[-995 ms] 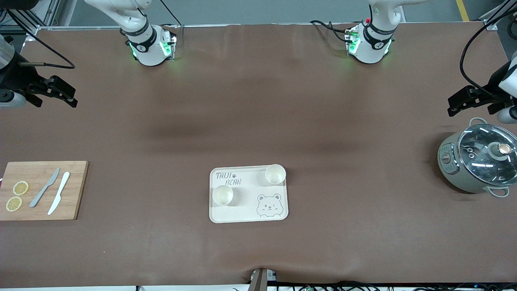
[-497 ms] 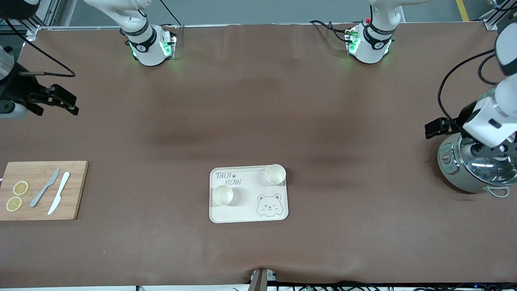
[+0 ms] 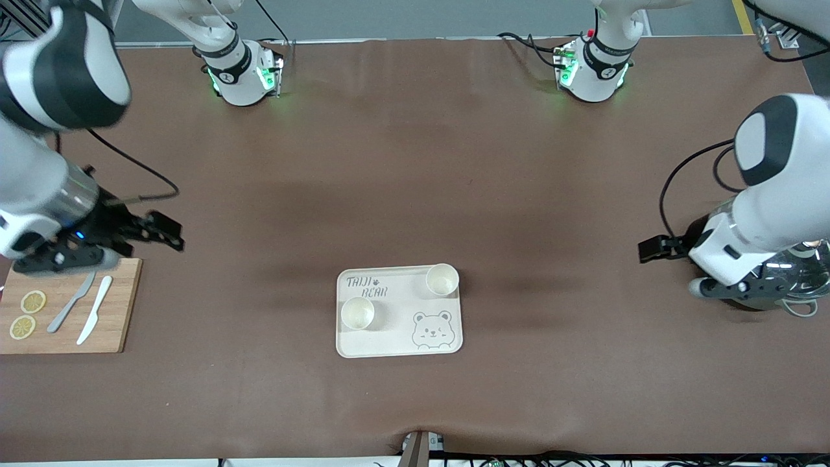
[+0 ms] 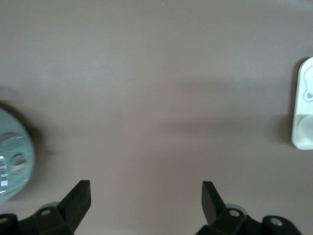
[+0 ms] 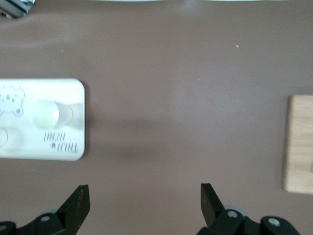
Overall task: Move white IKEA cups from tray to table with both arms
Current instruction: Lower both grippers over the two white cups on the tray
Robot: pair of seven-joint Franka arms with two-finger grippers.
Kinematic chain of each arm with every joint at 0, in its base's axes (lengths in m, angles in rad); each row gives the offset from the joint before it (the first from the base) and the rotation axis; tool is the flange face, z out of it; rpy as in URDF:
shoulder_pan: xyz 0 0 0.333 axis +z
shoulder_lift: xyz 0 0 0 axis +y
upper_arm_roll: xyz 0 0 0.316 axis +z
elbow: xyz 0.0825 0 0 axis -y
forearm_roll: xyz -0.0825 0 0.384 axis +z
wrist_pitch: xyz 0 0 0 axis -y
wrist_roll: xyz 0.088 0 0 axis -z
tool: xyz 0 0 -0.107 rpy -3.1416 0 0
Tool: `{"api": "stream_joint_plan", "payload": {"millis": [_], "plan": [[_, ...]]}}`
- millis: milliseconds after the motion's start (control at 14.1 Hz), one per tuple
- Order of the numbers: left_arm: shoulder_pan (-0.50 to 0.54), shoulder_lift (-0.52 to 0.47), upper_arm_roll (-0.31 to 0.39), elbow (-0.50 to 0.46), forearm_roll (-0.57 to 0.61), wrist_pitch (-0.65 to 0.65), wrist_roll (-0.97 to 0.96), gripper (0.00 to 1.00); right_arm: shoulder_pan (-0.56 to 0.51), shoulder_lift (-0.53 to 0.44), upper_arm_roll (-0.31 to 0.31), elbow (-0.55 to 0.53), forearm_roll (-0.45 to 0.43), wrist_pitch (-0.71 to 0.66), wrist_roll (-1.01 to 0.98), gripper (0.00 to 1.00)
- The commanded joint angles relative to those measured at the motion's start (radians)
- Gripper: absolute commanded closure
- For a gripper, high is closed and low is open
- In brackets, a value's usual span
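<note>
Front view: the tray [image 3: 399, 344] lies on the brown surface [image 3: 415, 181] midway between the two arms' ends, and both white IKEA cups stand on it. One cup [image 3: 442, 279] is at the tray's corner toward the left arm's end, farther from the camera; the other cup [image 3: 357, 312] stands nearer the camera, toward the right arm's end, beside the printed lettering. Neither cup is touched, so nothing of the task is done: both lifts and both placements on the surface remain. The right gripper [image 3: 170, 233] hangs over the surface just beside the wooden cutting board [image 3: 123, 305], well apart from the tray. The left gripper [image 3: 652, 249] hangs over bare surface beside the cooking pot [image 3: 801, 285], also well apart from the tray.

Left wrist view: the left gripper's fingers [image 4: 80, 193] stand wide apart and empty, over bare surface; the tray's edge shows in the distance and the pot's side with its control knob sits near the fingers.

Right wrist view: the right gripper's fingers [image 5: 80, 198] are likewise spread and empty. The tray with one cup in plain sight lies ahead, and the board's edge is off to one side.
</note>
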Motion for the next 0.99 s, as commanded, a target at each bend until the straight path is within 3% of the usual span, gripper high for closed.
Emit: {"api": "stream_joint_plan", "payload": {"millis": [0, 213, 497, 923], "plan": [[-0.06, 0.048, 0.001, 0.02, -0.014, 0.052, -0.1, 0.0, 0.045, 0.075, -0.006, 0.05, 0.01, 0.031, 0.079, 0.0], [-0.127, 0.103, 0.002, 0.023, -0.013, 0.119, -0.206, 0.0, 0.081, 0.146, -0.006, 0.046, 0.016, 0.161, 0.125, 0.0], [-0.204, 0.181, 0.002, 0.073, -0.013, 0.165, -0.346, 0.0, 0.165, 0.216, -0.007, 0.049, 0.009, 0.249, 0.343, 0.0], [-0.328, 0.267, 0.004, 0.093, -0.013, 0.251, -0.506, 0.0, 0.283, 0.334, -0.014, 0.049, -0.029, 0.347, 0.472, 0.0]]}}
